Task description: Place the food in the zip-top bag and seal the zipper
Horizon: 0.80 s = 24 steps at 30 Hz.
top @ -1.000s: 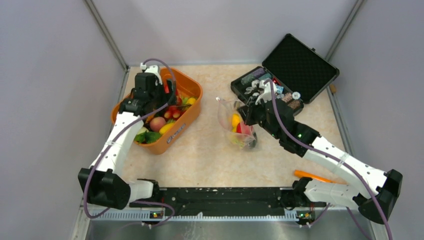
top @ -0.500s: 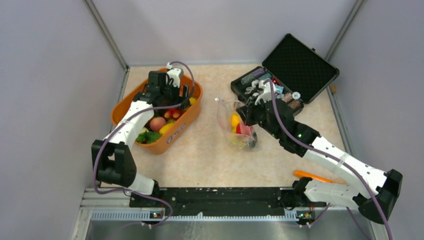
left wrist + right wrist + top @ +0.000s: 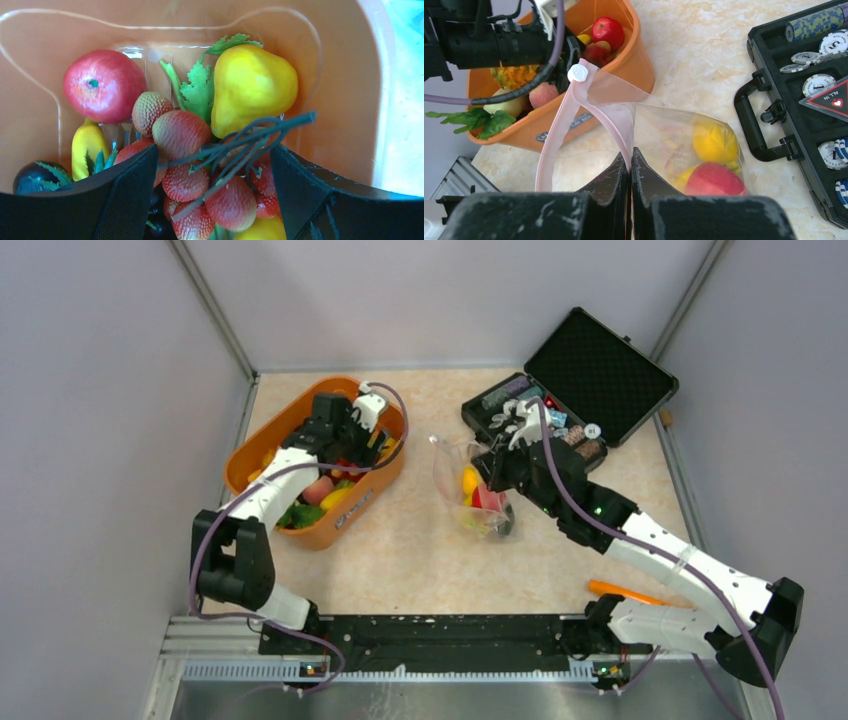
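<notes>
**Left arm poised over a berry cluster while the right holds the bag open**

The left gripper [image 3: 212,167] stands wide inside the orange basket [image 3: 330,75]. Its fingers flank a red berry cluster [image 3: 182,135] on dark stems and have not closed on it. Just beyond lie a yellow pear [image 3: 252,87] and a red apple [image 3: 103,85].

The right gripper [image 3: 630,167] is pinched tight on the pink zipper [image 3: 557,130], lifting one lip of the zip-top bag [image 3: 664,130] so that the mouth gapes. Yellow and red food [image 3: 714,142] already sits inside.

This looks like the filling step, with much of the food left in the basket. The next move calls for closing on the cluster, lifting it clear of the tangle and carrying it to the open mouth.

Only the left wrist view shows what lies between the fingers, since from above the arm hides it. The top and right wrist views show the bag on the table [image 3: 420,540], apart from the basket and beside the black case [image 3: 600,365].
</notes>
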{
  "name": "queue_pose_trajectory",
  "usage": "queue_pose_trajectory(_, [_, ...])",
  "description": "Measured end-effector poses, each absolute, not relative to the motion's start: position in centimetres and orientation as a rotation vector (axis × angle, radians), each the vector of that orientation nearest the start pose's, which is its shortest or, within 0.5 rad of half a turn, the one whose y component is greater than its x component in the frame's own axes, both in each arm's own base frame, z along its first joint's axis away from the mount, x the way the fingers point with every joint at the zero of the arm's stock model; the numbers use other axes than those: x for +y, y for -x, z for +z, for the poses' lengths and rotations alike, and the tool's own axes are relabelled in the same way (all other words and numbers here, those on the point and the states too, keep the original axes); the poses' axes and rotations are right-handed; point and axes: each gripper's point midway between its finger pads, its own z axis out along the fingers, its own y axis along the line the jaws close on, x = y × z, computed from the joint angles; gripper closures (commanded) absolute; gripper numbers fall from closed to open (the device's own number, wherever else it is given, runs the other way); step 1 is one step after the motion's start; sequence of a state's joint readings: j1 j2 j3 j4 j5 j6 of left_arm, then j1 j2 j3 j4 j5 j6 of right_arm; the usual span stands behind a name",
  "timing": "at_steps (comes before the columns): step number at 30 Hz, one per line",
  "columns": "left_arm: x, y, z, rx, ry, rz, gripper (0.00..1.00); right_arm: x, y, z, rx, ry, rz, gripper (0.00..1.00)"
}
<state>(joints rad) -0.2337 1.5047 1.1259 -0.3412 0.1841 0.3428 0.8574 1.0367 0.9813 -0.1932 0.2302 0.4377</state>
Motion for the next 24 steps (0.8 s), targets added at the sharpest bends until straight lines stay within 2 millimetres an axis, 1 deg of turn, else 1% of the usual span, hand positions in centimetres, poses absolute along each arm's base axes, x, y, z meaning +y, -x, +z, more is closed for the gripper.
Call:
queue_pose_trajectory(2, [-11.7,-40.0,14.1,2.152,-0.778,-0.131,0.18,26.1,-25.6,28.9,1.857,0.223,0.703,0.98])
queue_pose_trajectory(4, [-12.1,-40.4,13.5,2.146,-0.799,-0.103,0.23,26.2,-25.6,28.9,1.858,0.223,0.704,0.98])
queue_pose_trajectory(8, [-12.4,-41.5,12.7,2.132,-0.797,-0.025,0.45,26.2,-25.6,28.9,1.858,0.224,0.705,0.98])
queue_pose_trajectory(11, [-12.1,-42.1,12.3,2.137,-0.776,0.058,0.64,26.2,-25.6,28.9,1.858,0.226,0.706,0.97])
queue_pose_trajectory(12, [-11.9,-42.3,12.2,2.143,-0.761,0.091,0.66,26.2,-25.6,28.9,1.858,0.225,0.706,0.97])
queue_pose_trajectory(16, [-10.6,-42.8,12.5,2.163,-0.678,0.188,0.72,26.2,-25.6,28.9,1.858,0.225,0.705,0.97])
queue_pose_trajectory(19, [-10.0,-42.8,13.1,2.164,-0.624,0.216,0.74,26.2,-25.6,28.9,1.858,0.225,0.705,0.97])
queue_pose_trajectory(21, [-9.7,-42.6,14.1,2.153,-0.592,0.219,0.75,26.2,-25.6,28.9,1.858,0.226,0.705,0.97])
queue_pose_trajectory(24, [-9.3,-42.2,16.8,2.103,-0.528,0.22,0.79,26.2,-25.6,28.9,1.858,0.226,0.706,0.97])
